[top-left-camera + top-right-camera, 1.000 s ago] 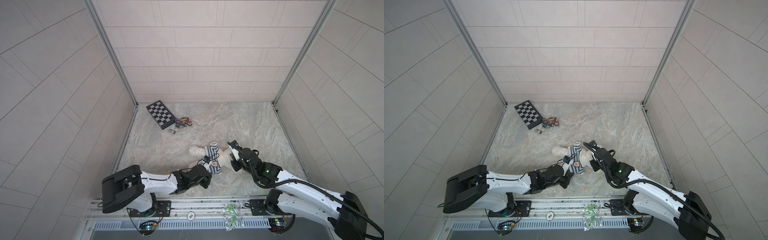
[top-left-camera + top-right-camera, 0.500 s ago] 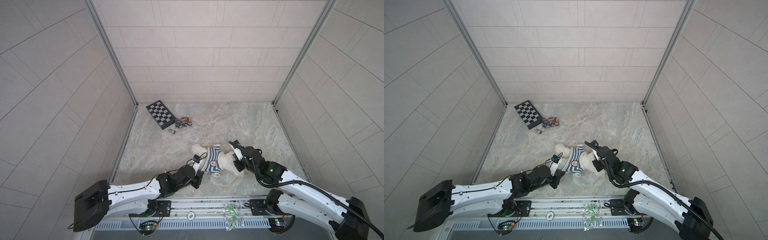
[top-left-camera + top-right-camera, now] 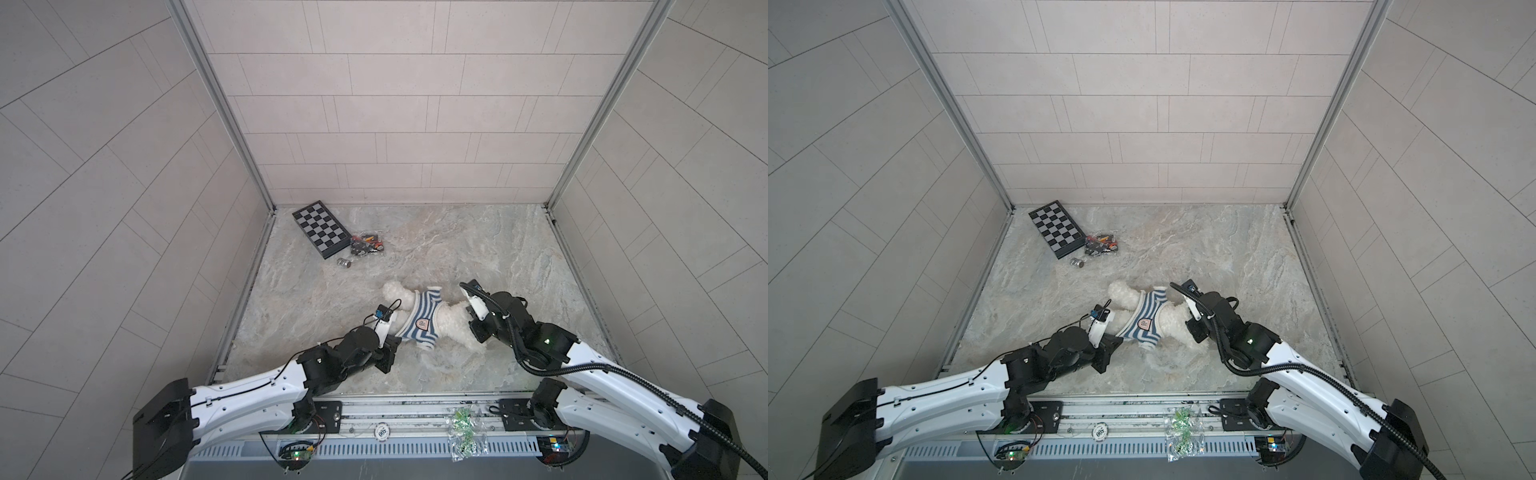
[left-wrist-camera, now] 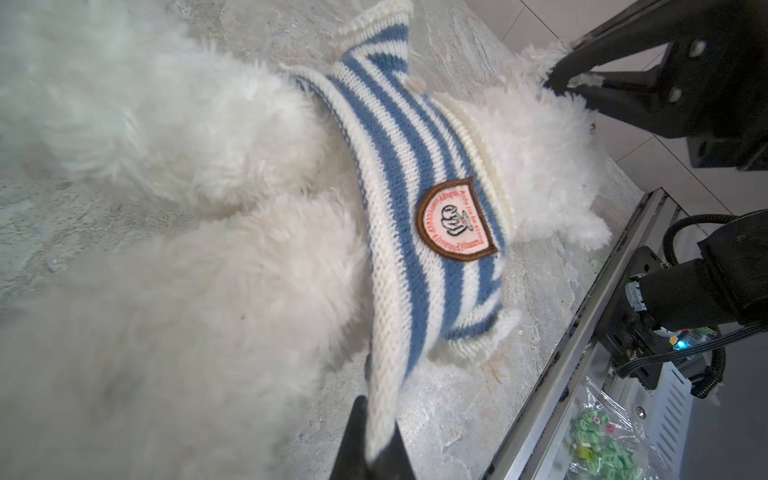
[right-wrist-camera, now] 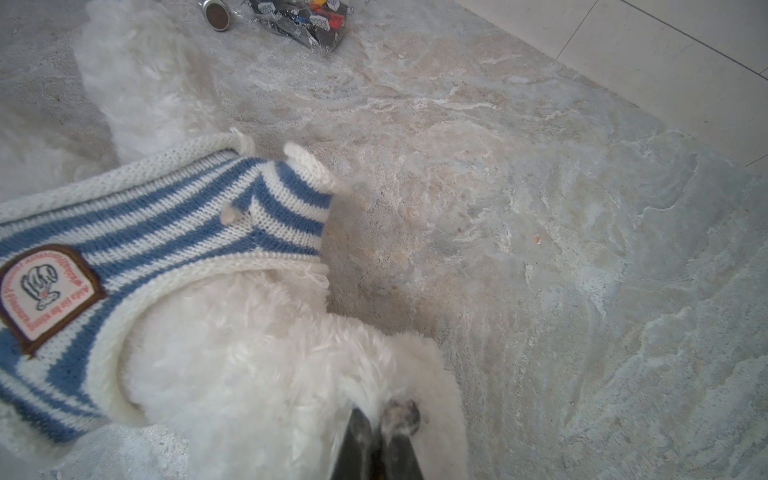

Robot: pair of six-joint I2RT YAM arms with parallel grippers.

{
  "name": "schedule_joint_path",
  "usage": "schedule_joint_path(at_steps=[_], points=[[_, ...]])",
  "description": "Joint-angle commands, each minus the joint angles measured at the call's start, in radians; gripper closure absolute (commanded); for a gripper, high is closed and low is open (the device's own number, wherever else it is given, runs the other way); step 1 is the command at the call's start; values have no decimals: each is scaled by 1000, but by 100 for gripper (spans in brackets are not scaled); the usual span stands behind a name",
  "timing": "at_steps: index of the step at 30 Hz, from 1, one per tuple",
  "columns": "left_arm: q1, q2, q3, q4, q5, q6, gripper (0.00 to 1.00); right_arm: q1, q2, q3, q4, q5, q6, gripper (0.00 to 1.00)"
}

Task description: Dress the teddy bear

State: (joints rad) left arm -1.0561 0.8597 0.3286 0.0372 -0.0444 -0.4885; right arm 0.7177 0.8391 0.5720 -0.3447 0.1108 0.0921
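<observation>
Fingers (image 5: 359,432) of our right gripper (image 5: 378,436) are pinching shut on fur of the teddy bear (image 5: 249,374), which is lying between both grippers; our left gripper (image 4: 374,449) is clamping the striped shirt's (image 4: 415,145) hem; we are risking fur slipping out, since pulling the knit drags the bear.

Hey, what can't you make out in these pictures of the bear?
Bear: eyes and nose show in no view.
Badge: wording too small and blurred, both wrist views.
Bag: contents too small in both top views, cut off in the right wrist view.
Left end effector: shut on the shirt, cut off by the left wrist view's edge.
Right end effector: fur hides which part of the bear it pinches.
</observation>
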Motion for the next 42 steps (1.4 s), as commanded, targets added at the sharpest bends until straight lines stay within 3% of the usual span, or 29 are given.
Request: schedule_joint_path(at_steps=[1,14,23,42], points=[[15,-12,-22,-102,-36,14,100,-27,-29,12,-32,81,-21,100],[-7,90,6,54,36,14,100,-27,-24,-11,100,-146,31,100],[22,150,4,40,22,-46,100,-27,-60,-36,98,-133,31,100],[115,11,-53,-98,-62,-96,100,-72,-76,-23,46,-121,6,100]])
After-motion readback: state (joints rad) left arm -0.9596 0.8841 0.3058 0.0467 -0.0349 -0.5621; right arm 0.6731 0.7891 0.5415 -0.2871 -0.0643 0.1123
